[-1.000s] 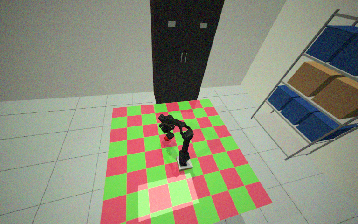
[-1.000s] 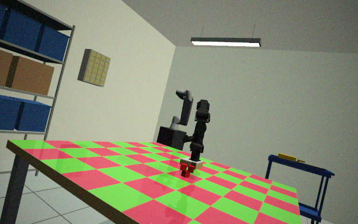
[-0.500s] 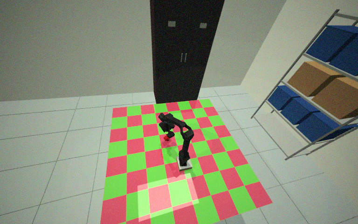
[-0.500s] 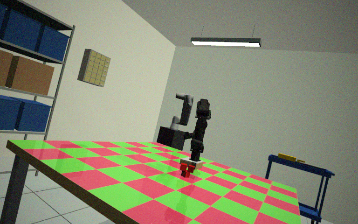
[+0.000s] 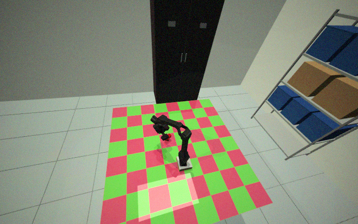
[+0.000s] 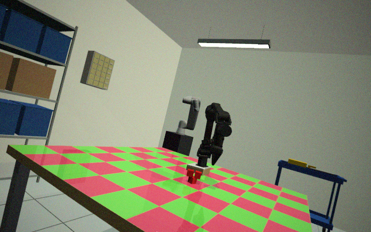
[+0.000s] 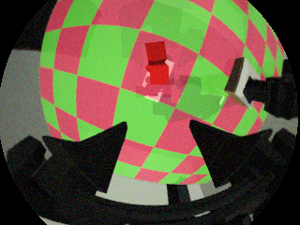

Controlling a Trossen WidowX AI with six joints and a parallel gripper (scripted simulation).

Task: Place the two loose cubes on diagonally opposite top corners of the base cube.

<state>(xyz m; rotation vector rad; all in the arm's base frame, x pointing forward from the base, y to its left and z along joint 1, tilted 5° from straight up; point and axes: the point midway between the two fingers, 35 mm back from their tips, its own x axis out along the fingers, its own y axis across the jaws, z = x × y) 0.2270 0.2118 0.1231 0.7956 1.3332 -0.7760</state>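
Observation:
Two red cubes sit on the red base cube (image 6: 192, 180) on the checkered table (image 5: 213, 200) (image 6: 153, 193). One cube (image 6: 190, 172) is at the left in the exterior view, the other cube (image 6: 197, 175) at the right, with a narrow gap between them. Both look roughly level. The wrist view shows one cube (image 7: 156, 50) above the other cube (image 7: 159, 74), with the base mostly hidden under them. In the top view the arm partly hides the red stack (image 5: 169, 135). My gripper (image 7: 158, 124) (image 6: 213, 164) is wide open and empty, above and away from the cubes.
The arm's pale base plate (image 5: 185, 167) (image 6: 205, 170) (image 7: 238, 84) stands on the table near the stack. A black cabinet (image 5: 184, 76) stands beyond the table. A shelf rack with bins and a blue cart (image 6: 311, 170) stand off the table.

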